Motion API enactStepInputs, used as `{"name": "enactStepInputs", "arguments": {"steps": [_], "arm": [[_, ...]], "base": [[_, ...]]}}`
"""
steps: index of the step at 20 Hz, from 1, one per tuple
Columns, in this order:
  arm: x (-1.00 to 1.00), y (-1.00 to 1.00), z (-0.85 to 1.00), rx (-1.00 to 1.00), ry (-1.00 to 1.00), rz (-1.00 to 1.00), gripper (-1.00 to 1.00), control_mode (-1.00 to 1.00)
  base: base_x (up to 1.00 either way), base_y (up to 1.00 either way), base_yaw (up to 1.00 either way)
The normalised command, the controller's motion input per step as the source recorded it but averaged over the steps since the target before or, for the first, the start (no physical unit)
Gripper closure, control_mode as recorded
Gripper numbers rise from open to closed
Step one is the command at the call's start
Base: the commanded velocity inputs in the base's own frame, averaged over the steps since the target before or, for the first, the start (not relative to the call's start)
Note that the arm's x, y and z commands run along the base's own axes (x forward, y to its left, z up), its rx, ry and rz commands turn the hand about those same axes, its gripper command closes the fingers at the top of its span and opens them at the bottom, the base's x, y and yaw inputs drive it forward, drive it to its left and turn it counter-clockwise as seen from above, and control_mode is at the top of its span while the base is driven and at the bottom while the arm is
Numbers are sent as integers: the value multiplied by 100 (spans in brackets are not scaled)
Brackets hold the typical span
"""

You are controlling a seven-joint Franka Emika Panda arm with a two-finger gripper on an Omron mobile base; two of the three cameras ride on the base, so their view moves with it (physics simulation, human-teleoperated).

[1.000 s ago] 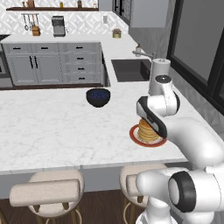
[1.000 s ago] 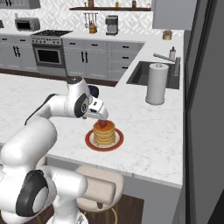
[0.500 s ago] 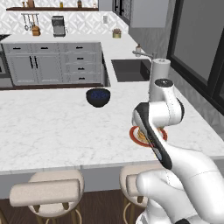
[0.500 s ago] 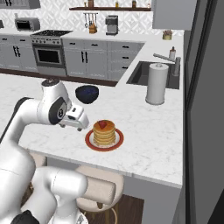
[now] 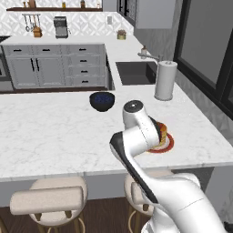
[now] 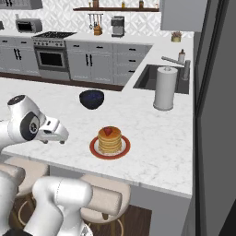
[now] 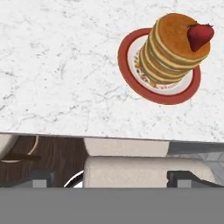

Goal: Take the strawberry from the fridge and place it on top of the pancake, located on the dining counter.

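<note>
Jaws wide open, empty | strawberry (image 7: pixel 200 36) atop pancake (image 7: pixel 175 50), well apart

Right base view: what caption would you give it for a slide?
Strawberry resting on the pancake stack on the dining counter, robot hand open and off to the side.

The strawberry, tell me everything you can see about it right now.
The strawberry is small, bright red and roughly heart-shaped, with a glossy skin. It lies on its side on top of the pancake stack, near one edge, touching only the top pancake. The stack stands on a red-rimmed white plate on the marble counter, near its front edge. Nothing grips it.
</note>
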Motion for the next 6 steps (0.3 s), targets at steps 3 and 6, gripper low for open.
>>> {"name": "enactStepInputs", "arguments": {"steps": [3, 6], "arm": [[51, 10, -29, -2, 11, 0, -100, -100], [45, 30, -28, 2, -1, 2, -100, -100]], "base": [[0, 0, 0], [0, 0, 0]]}}
